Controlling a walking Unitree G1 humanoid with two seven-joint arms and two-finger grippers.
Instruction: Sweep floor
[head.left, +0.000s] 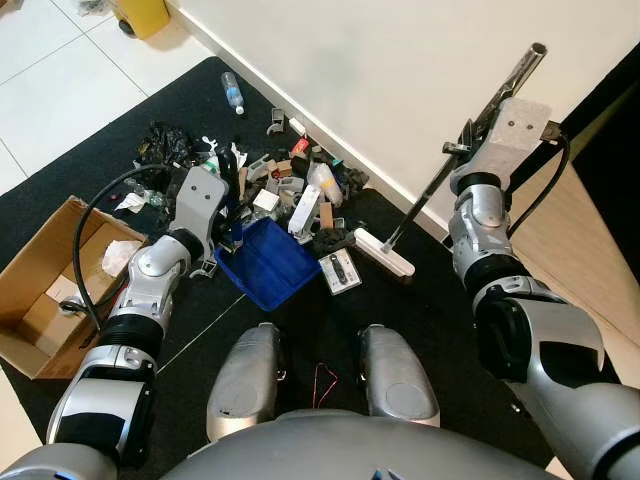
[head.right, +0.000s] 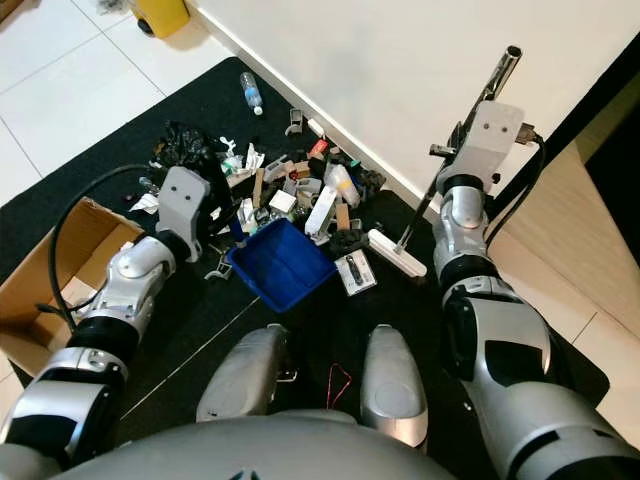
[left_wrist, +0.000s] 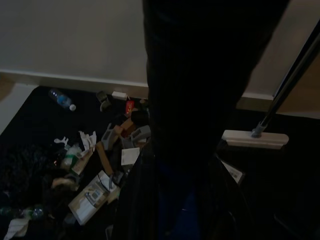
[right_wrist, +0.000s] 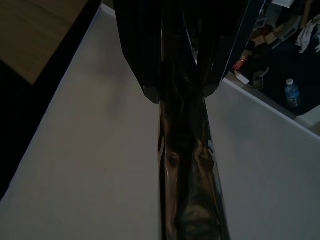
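A pile of litter (head.left: 285, 180) (paper scraps, packets, black plastic) lies on the black mat (head.left: 120, 150) along the white wall. The blue dustpan (head.left: 266, 262) sits on the mat at the pile's near edge, and my left gripper (head.left: 233, 222) is shut on its upright handle. My right gripper (head.left: 478, 128) is raised at the right, shut on the metal broom handle (right_wrist: 186, 165). The handle slants down to the white broom head (head.left: 384, 252), which rests on the mat just right of the pile and dustpan.
An open cardboard box (head.left: 45, 295) stands at the left edge of the mat. A water bottle (head.left: 232, 92) lies by the baseboard farther back, and a yellow object (head.left: 140, 14) sits on the white tiles. Wooden floor (head.left: 560, 240) runs along the right. My knees (head.left: 320, 375) are below.
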